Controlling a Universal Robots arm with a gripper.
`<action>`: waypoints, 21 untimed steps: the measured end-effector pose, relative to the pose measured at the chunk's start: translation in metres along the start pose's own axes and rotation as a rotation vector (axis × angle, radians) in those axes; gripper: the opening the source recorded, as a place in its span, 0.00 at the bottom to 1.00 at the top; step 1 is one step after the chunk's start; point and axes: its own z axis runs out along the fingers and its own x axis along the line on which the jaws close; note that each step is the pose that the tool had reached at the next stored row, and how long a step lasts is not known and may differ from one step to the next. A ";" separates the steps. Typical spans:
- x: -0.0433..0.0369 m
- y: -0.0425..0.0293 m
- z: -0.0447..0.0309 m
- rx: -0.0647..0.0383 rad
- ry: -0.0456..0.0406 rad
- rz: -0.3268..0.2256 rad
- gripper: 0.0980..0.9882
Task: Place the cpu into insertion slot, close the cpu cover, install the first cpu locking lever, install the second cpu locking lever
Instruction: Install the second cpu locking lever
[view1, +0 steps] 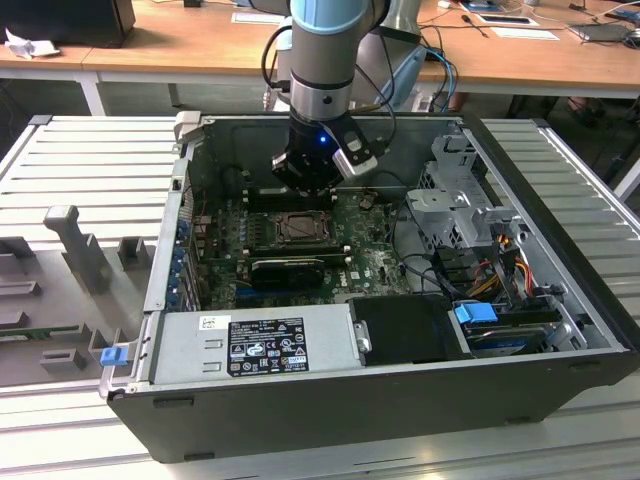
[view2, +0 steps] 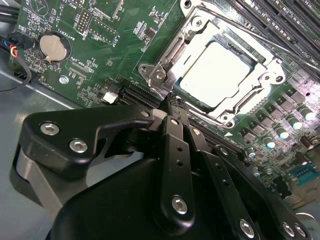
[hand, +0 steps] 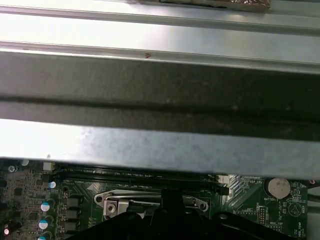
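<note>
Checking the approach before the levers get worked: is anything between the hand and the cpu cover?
Nothing visible. In the second wrist view the hand sits right at the edge of the cpu cover, which lies closed over the cpu, with only bare motherboard around it.

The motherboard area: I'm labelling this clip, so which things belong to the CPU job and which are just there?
Job: cpu, seated under the cover; slot; hand at the socket's edge.
Just there: coin cell, power supply, drive cage.
</note>
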 end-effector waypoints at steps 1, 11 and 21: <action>0.0000 -0.0004 0.0000 0.000 0.0000 0.000 0.01; 0.0001 -0.0030 -0.0118 0.000 0.0000 0.000 0.01; 0.0009 -0.0139 -0.0122 -0.001 -0.0002 0.000 0.01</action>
